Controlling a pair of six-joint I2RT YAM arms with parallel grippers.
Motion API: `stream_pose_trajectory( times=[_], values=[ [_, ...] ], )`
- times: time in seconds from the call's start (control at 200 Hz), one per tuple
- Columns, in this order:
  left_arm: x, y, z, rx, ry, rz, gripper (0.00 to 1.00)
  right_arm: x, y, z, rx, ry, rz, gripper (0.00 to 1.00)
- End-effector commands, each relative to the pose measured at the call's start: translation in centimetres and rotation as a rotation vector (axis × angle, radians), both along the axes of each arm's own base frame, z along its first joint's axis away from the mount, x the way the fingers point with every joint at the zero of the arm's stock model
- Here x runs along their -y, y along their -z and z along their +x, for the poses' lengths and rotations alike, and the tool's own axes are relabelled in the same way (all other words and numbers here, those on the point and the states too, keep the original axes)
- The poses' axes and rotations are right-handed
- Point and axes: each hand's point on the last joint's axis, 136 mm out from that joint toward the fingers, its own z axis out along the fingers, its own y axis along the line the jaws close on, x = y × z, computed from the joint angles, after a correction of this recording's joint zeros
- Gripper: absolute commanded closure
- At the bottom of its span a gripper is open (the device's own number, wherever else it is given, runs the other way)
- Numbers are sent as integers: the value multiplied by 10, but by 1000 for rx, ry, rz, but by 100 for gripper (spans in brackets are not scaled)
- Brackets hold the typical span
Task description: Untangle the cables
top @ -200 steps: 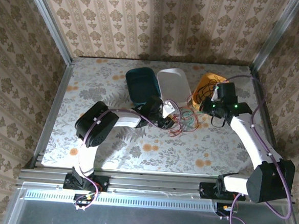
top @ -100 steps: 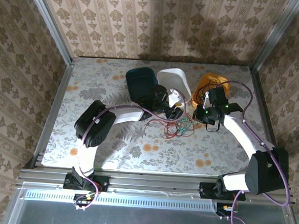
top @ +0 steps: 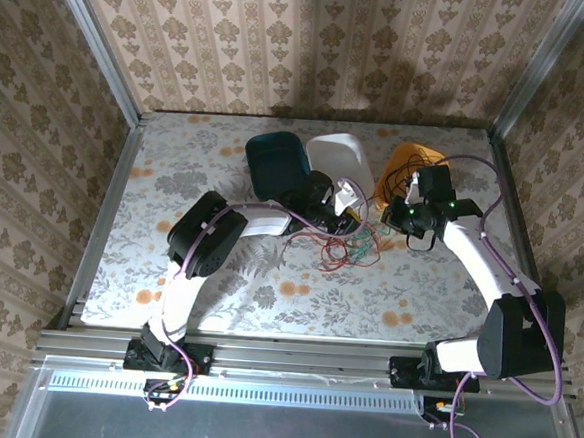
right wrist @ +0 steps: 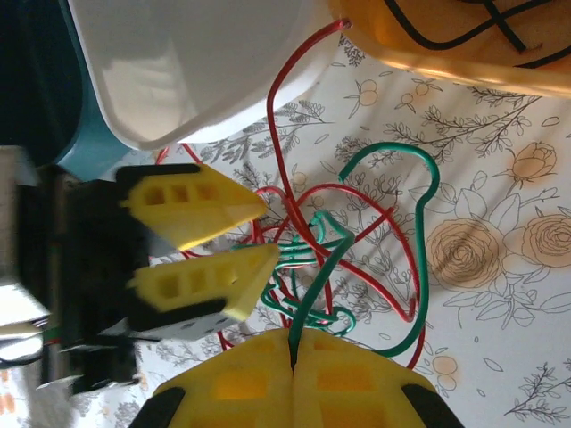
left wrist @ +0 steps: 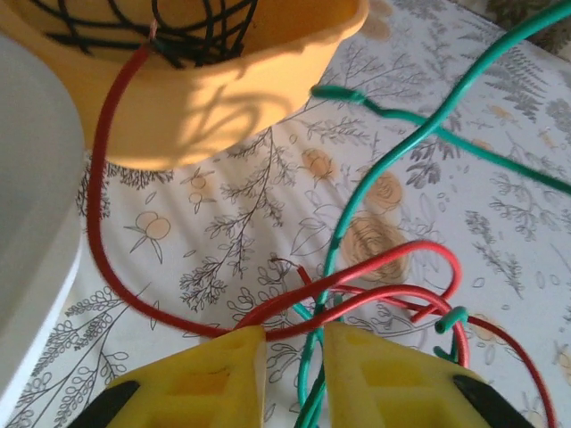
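Two cables make the knot: a green cable (left wrist: 337, 93) and a red cable (left wrist: 92, 209). They loop through each other on the surface (top: 175, 171), just right of centre in the top view, below the white bin (right wrist: 196, 71) and the orange bin (left wrist: 223, 98). One run of the red climbs to the orange bin's rim at the upper left of the left wrist view.

Right hand (right wrist: 293, 385), at the bottom of its own view, is clenched on the green cable, which comes straight out of the seam between its fingers. Left hand (left wrist: 294, 379) is released. Its fingers stand apart, green strands run loosely through the gap, and the knot sits at its tips.

Both cables look light, thin and springy, holding their curves rather than going limp. Their smooth jackets could slip in a weak pinch. Each will likely drag the other along, so the better hold is on a single strand close to a crossing. A hard pull may only tighten the knot.

No brand, label or writing can be read anywhere.
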Motion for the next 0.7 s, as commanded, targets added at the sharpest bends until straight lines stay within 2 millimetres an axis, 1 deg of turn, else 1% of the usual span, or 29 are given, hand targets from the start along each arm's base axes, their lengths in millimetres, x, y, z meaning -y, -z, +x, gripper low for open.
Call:
stream_pose_trajectory(
  times=[0.0,0.19,0.265,0.335,0.46,0.655,0.695],
  values=[
    [3,6,1,-20,5,12,78,-8,-33,9,97,-1,86,100],
    [-1,27,3,-22,-16,57,82,-6,-57,9,163,16,145,100],
    [-2,35,4,-25,-16,74,89,-3,-67,10,188,22,152,100],
    [-4,38,4,-23,-22,86,99,2,-75,10,213,41,138,100],
    [-8,40,2,-19,-20,95,100,22,-92,10,279,108,40,100],
    [-11,43,0,-16,-20,112,100,59,-126,6,401,214,-148,100],
    [-13,44,0,-17,-26,119,100,68,-127,1,392,239,-192,100]
  ],
)
